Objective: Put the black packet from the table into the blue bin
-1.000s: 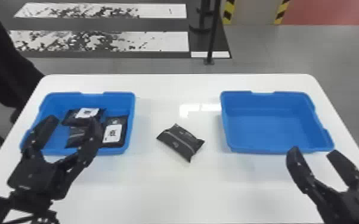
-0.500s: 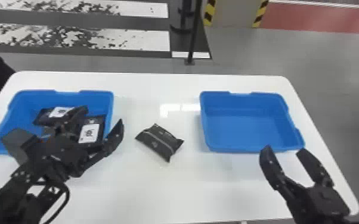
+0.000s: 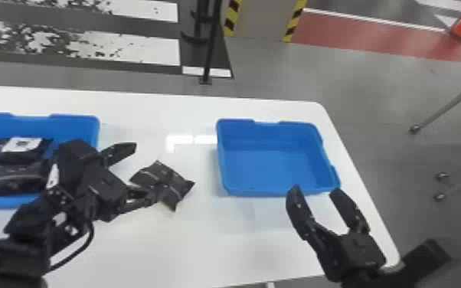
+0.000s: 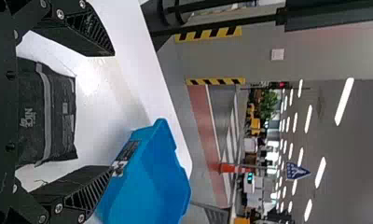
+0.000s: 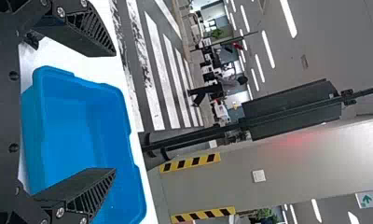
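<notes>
Black and soft-looking, the packet (image 3: 166, 181) lies flat on the white bench (image 3: 218, 245), just to the right of the left gripper (image 3: 144, 171), whose two fingers stand open. In the head view the nearer finger overlaps the packet's left part; whether they touch, I cannot tell. The left wrist view shows the packet in the space between these fingers, nothing being gripped. Its long axis runs slantwise, from far left to near right.

The left arm is clearly the nearer one. The right gripper (image 3: 315, 191), also with its fingers apart, is at the near edge of the right-hand blue bin (image 3: 275, 164), well apart from the packet. I judge that the left fingers should turn to close across the packet's shorter width; otherwise it may fold or slip. The left-hand blue bin (image 3: 74, 119) lies on the other side of the left gripper.
</notes>
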You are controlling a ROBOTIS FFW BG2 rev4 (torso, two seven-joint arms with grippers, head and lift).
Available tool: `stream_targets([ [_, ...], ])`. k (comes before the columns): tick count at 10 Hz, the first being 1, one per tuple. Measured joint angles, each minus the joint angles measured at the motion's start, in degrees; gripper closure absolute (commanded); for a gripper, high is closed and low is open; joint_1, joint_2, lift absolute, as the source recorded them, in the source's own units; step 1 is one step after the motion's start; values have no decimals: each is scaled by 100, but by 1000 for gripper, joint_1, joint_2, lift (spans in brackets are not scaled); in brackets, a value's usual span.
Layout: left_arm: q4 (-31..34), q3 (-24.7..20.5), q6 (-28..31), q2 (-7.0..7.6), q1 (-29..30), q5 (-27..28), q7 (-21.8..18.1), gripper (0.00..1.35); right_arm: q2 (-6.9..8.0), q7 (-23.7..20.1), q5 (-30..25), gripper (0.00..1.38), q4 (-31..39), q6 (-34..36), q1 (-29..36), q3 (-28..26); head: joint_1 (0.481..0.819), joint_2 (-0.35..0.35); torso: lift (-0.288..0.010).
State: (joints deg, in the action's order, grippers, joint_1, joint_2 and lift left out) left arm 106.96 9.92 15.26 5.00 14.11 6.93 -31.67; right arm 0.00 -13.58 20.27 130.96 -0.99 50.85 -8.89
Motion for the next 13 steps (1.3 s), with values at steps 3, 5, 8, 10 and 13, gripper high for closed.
stream_targets([
  [3,-1138,524,230,-102,-919,555,-165,165,0,-4,-5,134,-33,0,-56,21,695,-324,-110],
  [5,-1631,557,470,-153,-1226,921,-164,162,0,-4,-5,134,-39,-2,-71,21,695,-308,-110],
  [8,-2048,699,876,-154,-1485,1196,-164,176,0,-4,1,134,-53,-1,-79,23,695,-295,-110],
  [10,-2153,826,1093,-136,-1554,1202,-173,786,0,-4,6,134,-54,-1,-92,24,695,-300,-110],
  [13,-2166,850,688,-92,-1614,1364,-240,1216,0,-4,7,134,-78,0,-96,33,695,-302,-110],
])
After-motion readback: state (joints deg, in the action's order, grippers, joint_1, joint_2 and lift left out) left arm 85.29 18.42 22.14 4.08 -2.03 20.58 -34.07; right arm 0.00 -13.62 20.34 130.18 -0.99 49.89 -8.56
